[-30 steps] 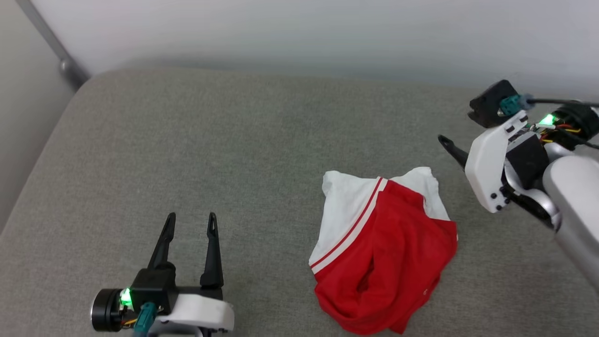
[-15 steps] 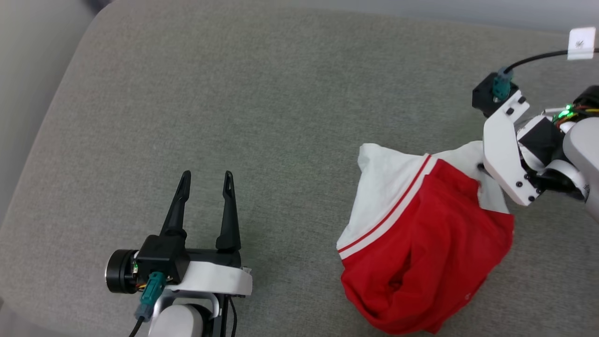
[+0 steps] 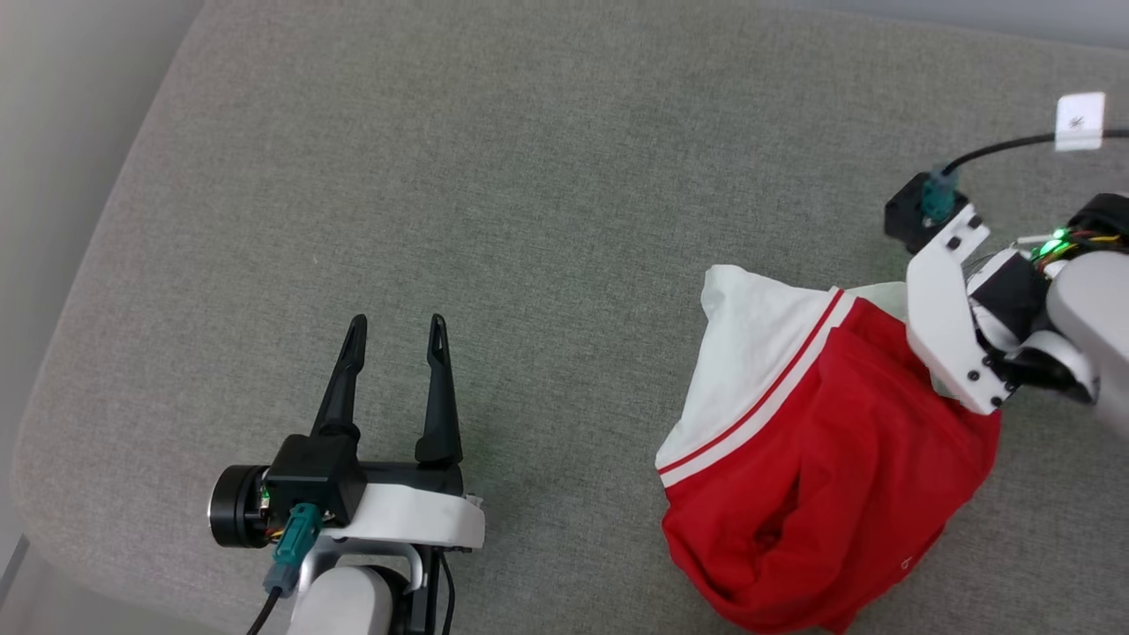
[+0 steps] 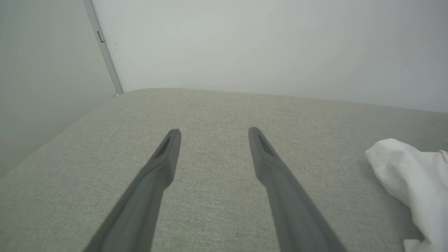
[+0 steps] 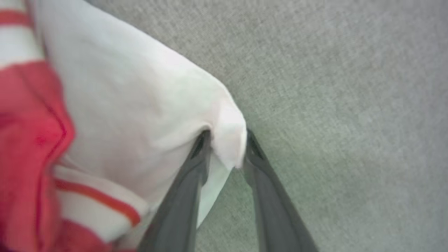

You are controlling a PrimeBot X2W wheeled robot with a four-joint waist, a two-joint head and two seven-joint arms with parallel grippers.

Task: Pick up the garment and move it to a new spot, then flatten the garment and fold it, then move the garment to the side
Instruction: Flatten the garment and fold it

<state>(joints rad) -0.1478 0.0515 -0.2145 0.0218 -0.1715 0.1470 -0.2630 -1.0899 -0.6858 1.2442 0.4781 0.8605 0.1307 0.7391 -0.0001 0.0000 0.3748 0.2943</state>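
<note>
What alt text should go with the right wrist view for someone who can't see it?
The right claw pinches a white corner of the red and white garment between its two dark fingers. Grey woven cushion lies beneath, on the right of this slightly blurry view.

Your right gripper [image 5: 227,138] pinches a white fold of the garment [image 5: 133,101] between its two dark fingertips. You see red cloth and red-white striped trim bunched at the left, all slightly blurred, and the grey woven surface [image 5: 332,87] spreading to the right.
</note>
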